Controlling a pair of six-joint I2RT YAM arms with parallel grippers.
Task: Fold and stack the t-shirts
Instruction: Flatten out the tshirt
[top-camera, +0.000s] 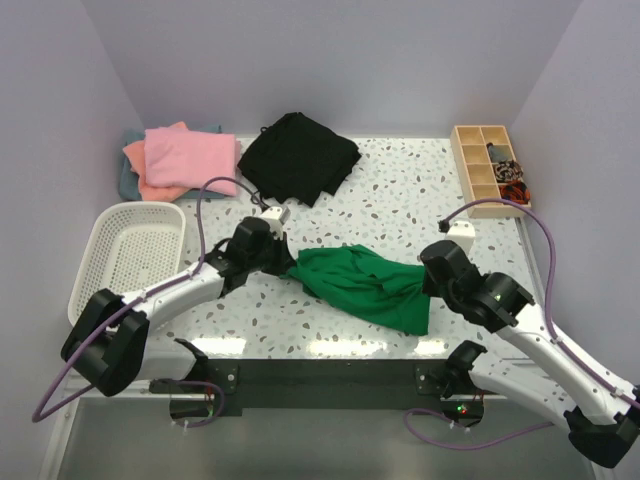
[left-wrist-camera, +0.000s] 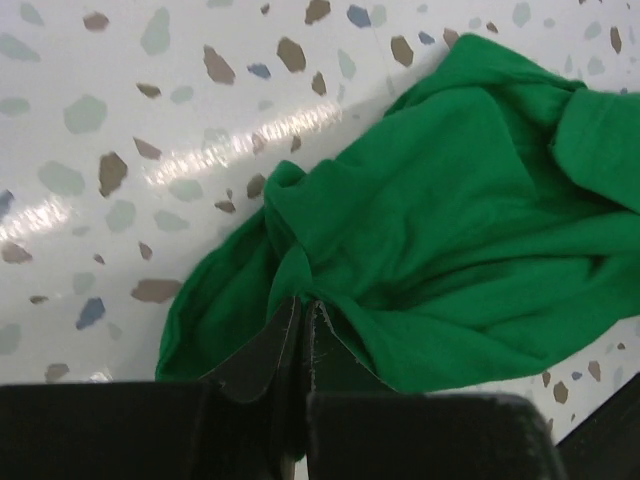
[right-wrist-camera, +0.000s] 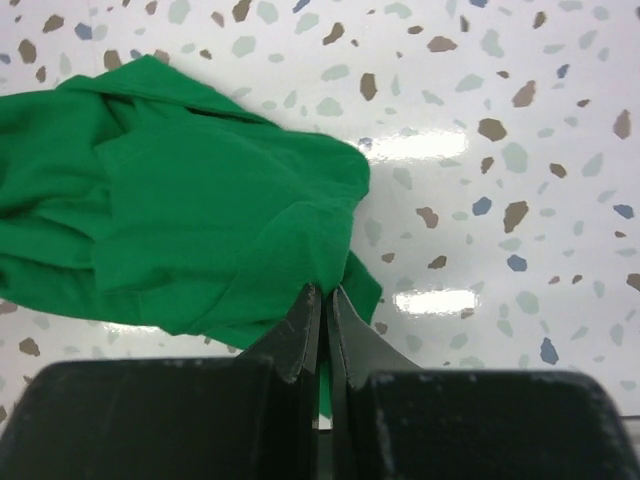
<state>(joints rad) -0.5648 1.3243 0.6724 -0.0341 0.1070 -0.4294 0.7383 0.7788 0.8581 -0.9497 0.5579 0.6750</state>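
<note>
From above, I hold the green t-shirt (top-camera: 365, 285) low between my 2 hands near the front edge of the worktop (top-camera: 400, 190). My left hand (top-camera: 290, 268) has its left end and my right hand (top-camera: 428, 285) its right, I'd judge so I can lift it and spread it for folding. The pink t-shirt (top-camera: 190, 155) lies folded at the far-left corner, well apart.

In the left wrist view, my fingers (left-wrist-camera: 270, 345) are pressed together, pinching a fold of green cloth that is bunched and creased.

In the right wrist view, I make the same pinch on the opposite edge. The fabric is rumpled and not yet folded.
</note>
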